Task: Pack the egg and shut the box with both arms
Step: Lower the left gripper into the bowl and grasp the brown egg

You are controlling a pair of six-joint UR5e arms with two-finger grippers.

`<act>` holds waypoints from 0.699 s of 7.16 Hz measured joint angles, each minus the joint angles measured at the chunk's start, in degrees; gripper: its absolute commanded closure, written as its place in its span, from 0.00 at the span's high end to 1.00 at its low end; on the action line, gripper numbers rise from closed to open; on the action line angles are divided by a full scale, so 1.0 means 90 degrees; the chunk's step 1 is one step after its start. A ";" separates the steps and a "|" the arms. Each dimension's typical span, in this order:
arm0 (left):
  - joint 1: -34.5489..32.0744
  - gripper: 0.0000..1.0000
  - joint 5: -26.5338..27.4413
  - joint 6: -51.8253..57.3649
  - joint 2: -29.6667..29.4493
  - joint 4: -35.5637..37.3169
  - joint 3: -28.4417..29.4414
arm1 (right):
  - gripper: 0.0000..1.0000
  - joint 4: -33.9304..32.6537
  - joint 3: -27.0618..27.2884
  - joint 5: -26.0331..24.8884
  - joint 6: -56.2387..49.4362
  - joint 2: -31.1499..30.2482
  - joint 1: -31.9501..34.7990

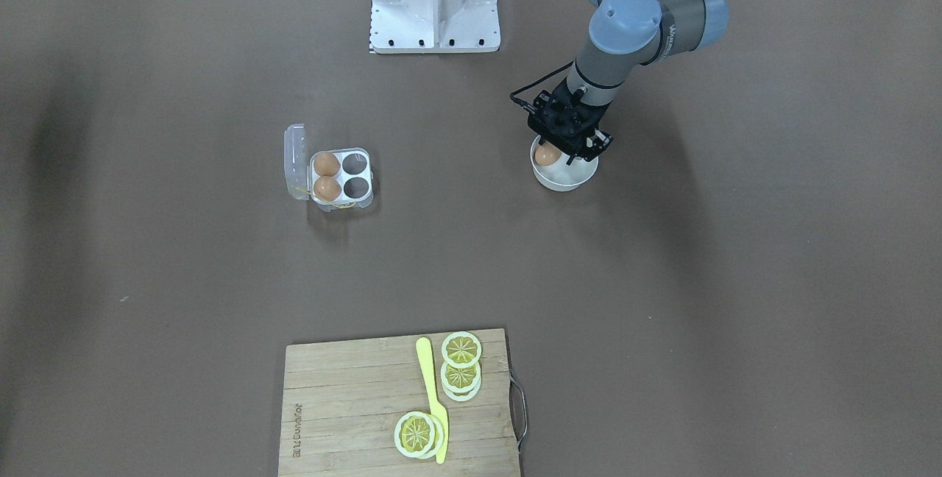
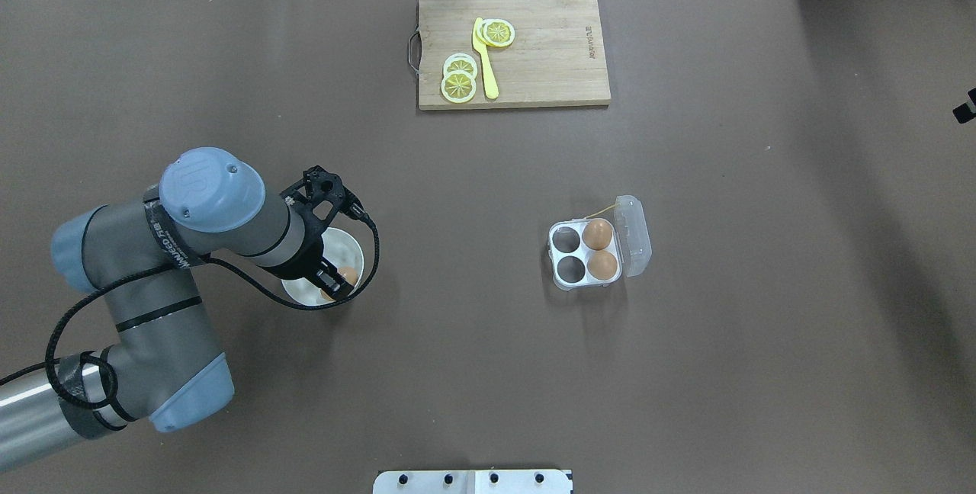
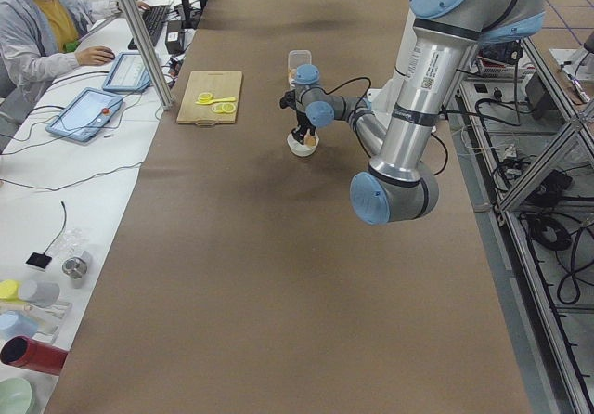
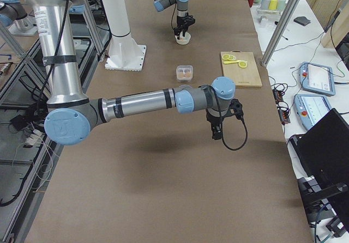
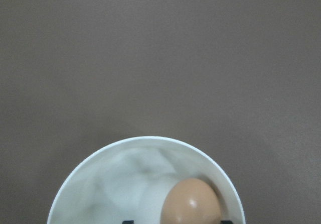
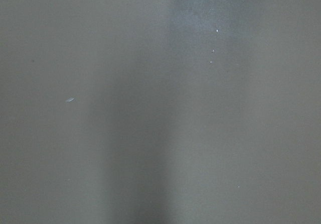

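Note:
The egg lies in a round white bowl at the table's left side; it also shows in the overhead view. My left gripper is lowered into the bowl with its jaws open on either side of the egg. The clear box stands open at mid-table, lid folded back. Two brown eggs fill its cells nearest the lid; the other two cells are empty. My right gripper hangs over bare table well apart from the box; I cannot tell its state.
A wooden cutting board with lemon slices and a yellow knife lies at the far edge. The white metal stand is at the robot's base. An operator sits beyond the table's far corner.

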 measured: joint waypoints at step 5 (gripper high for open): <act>0.0068 0.08 -0.0042 0.0021 -0.0078 0.0015 0.0135 | 1.00 -0.0002 0.0002 0.0000 0.0000 0.0000 0.0000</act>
